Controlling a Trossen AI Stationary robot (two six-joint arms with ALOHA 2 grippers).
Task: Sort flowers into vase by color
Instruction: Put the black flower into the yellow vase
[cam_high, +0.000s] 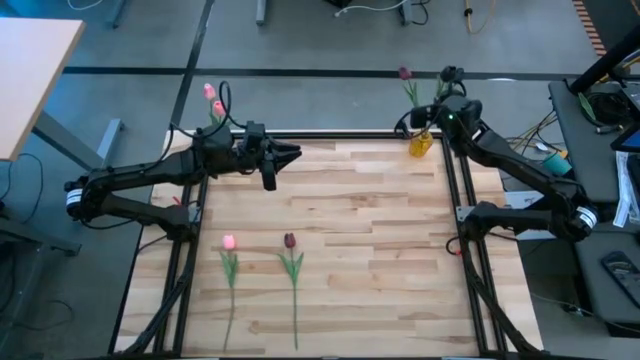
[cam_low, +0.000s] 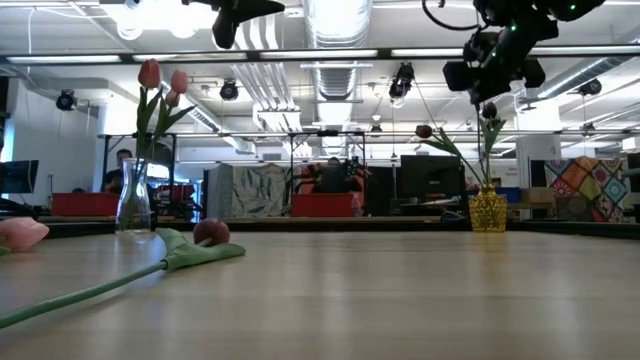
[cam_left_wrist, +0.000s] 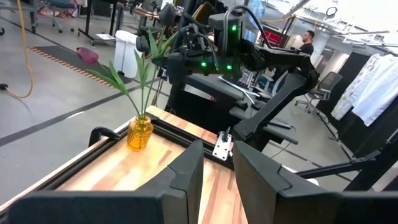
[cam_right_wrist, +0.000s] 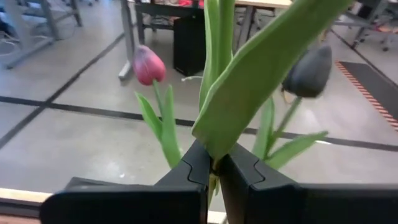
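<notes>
Grey concrete floor (cam_high: 330, 40), ceiling strip lights (cam_low: 335, 20), desks and a seated person (cam_low: 122, 165) behind.

A green stem (cam_right_wrist: 214, 37) with a broad leaf (cam_right_wrist: 261, 68) is clamped between the closed fingers (cam_right_wrist: 189, 171) of the right pincer (cam_right_wrist: 213, 167). A maroon tulip (cam_right_wrist: 149, 64) and a darker bud (cam_right_wrist: 308, 71) are seen behind, against grey floor (cam_right_wrist: 62, 134) crossed by a black line (cam_right_wrist: 74, 107).

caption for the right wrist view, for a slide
Right claw shut on a green tulip stem, with a maroon tulip and a dark tulip behind it.
</notes>
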